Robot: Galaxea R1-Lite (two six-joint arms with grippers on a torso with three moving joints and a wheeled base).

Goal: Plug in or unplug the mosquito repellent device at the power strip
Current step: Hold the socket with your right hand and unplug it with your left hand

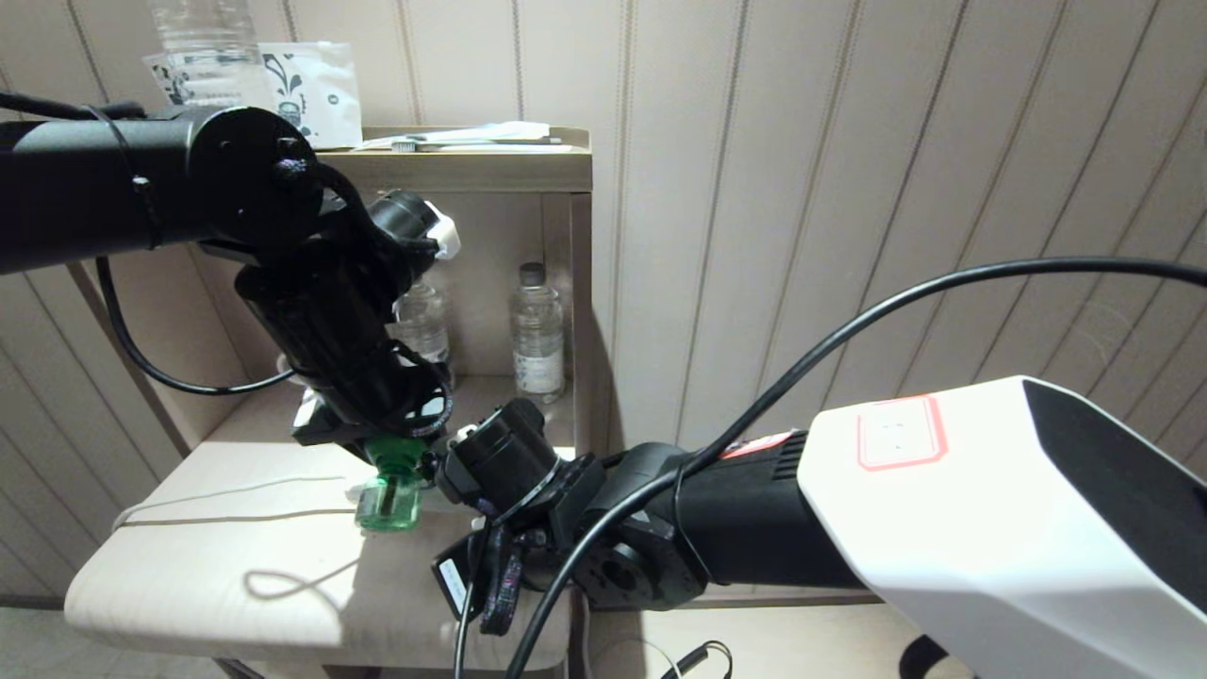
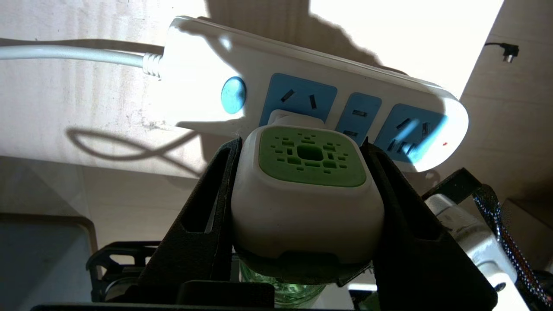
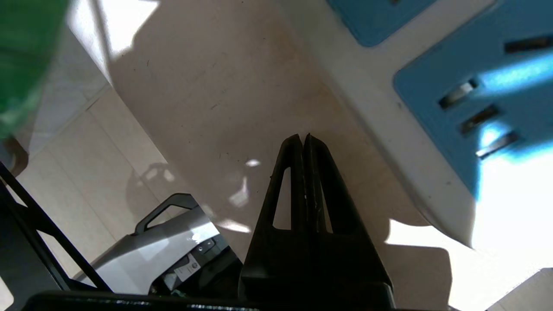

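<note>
My left gripper [image 2: 302,190] pinching the mosquito repellent device [image 2: 307,190] at frame centre, its plug hidden against the power strip [image 2: 302,90], strip's far end in view, my right gripper [image 3: 303,144] pressed together, beige tabletop [image 1: 236,566], panelled wall [image 1: 849,141].

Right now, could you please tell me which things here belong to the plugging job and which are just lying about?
Job:
- mosquito repellent device, clamped in left pincer
- power strip
- right pincer, shut beside the strip

Lying about:
- water bottles
- toothbrush
- printed packet
</note>
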